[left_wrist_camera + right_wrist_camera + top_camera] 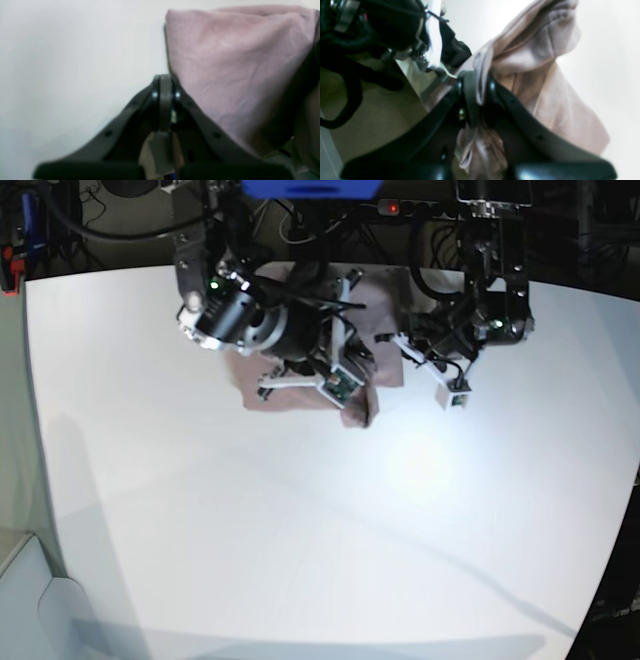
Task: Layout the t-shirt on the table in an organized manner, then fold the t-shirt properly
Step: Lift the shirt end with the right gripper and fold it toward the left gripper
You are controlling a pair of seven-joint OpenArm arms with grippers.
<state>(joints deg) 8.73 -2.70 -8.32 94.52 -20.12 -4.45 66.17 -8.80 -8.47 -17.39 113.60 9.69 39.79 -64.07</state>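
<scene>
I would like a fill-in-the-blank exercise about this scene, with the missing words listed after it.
1. The t-shirt has a dusty ____ colour.
2. The right hand is shut on a fold of the ____.
3. The table under the shirt has a plain ____ top.
4. In the left wrist view, the left hand is shut and holds ____; the cloth hangs beside it.

Missing words: pink; t-shirt; white; nothing

t-shirt [385, 330]: mostly hidden under arms | wrist views: blurred
</scene>
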